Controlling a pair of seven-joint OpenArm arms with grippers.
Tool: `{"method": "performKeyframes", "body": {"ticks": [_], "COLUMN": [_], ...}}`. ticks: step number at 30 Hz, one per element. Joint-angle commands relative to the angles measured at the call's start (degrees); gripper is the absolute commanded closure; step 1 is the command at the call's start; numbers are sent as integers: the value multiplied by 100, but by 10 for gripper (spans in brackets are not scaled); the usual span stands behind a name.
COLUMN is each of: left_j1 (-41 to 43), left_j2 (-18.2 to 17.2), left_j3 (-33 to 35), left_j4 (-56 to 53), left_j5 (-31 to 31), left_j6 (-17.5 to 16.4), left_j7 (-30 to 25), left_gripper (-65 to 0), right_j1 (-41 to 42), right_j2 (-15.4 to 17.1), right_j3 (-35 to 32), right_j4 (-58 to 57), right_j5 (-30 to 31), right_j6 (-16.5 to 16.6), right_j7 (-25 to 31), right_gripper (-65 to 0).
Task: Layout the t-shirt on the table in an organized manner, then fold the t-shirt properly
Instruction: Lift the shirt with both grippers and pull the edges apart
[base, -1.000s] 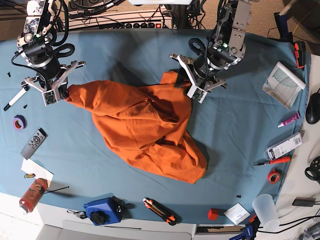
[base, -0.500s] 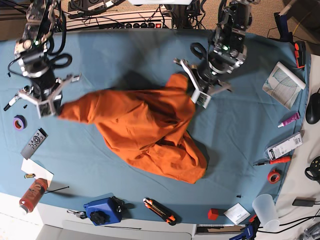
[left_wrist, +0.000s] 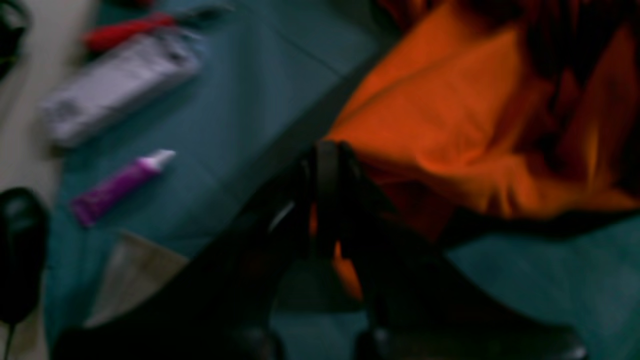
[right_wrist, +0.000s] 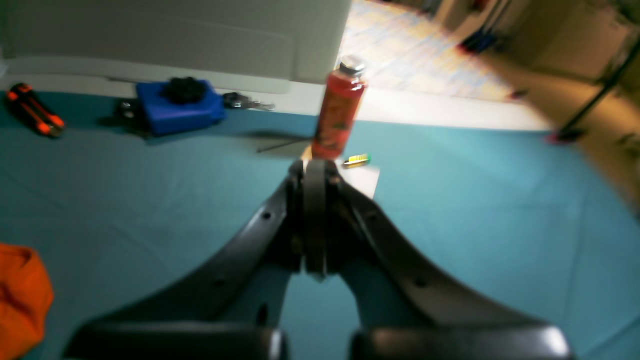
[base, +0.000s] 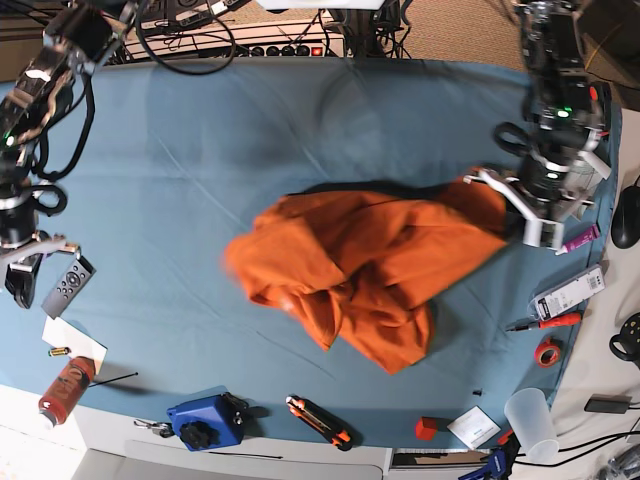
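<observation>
The orange t-shirt (base: 365, 265) lies bunched in the middle of the blue-teal table (base: 300, 120), stretched toward the right. My left gripper (base: 517, 211) at the table's right side is shut on the t-shirt's right end. The left wrist view shows its closed fingers (left_wrist: 327, 150) with a strip of orange t-shirt (left_wrist: 450, 125) pinched between them. My right gripper (base: 22, 283) hangs at the table's left edge, well away from the shirt. In the right wrist view the right gripper (right_wrist: 314, 172) is shut with nothing in it, and a bit of the t-shirt (right_wrist: 20, 295) shows at lower left.
A remote (base: 68, 286), a paper note (base: 72, 342) and a red bottle (base: 66, 388) lie near my right gripper. A blue box (base: 207, 421) and an orange-black tool (base: 320, 421) sit at the front edge. A purple tube (base: 579, 239), a white pack (base: 567, 292) and a red screwdriver (base: 545, 322) lie at the right.
My left gripper closed on the shirt and pulled it far to the right. The shirt's left end came out of my right gripper, which swung away to the table's left edge.
</observation>
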Motion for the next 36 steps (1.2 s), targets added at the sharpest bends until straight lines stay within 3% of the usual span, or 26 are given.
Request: {"method": "performKeyframes", "body": {"ticks": [1,8,13,16,17,19,23,26,29,36], "left_j1": [-50,59,61,94,107,107,105,107,107,107], "left_j2": [-85,-31,-33,-33,-33,-33,-33,-33,-33,-31], "left_j3": [-35,-44,-44,-44,-44,-44,-44,-44,-44,-44], "left_j4": [105,105,103,103,103,103,103,103,103,103], "left_j5": [-125,-376,-376,-376,-374,-374,-376,-374,-356,-352], "left_j6": [-4,0,-2,-2,-2,0,0,0,0,0], "left_j7": [-131,-37,-35,-35,-35,-35,-42,-39,-37,-39], "left_gripper": [0,0,0,0,0,0,0,0,0,0], "right_j1": [170,251,212,-4,-72,-131,15,210,518,1054], "right_j2": [98,98,98,96,98,101,101,98,70,52], "right_j3": [37,33,31,28,4,-166,-1145,-2109,-2905,-4404], "right_j4": [-96,-710,-710,-710,-710,-704,-702,-702,-702,-702], "right_j5": [94,514,863,1510,1790,2258,2763,2675,2212,1792], "right_j6": [31,297,1239,1547,1545,1547,1788,1813,1813,1813], "right_j7": [127,-306,-922,-861,-841,-1051,-1832,-1552,-1073,-1060], "right_gripper": [0,0,-5,-193,-226,-232,-232,-232,-232,-232]}}
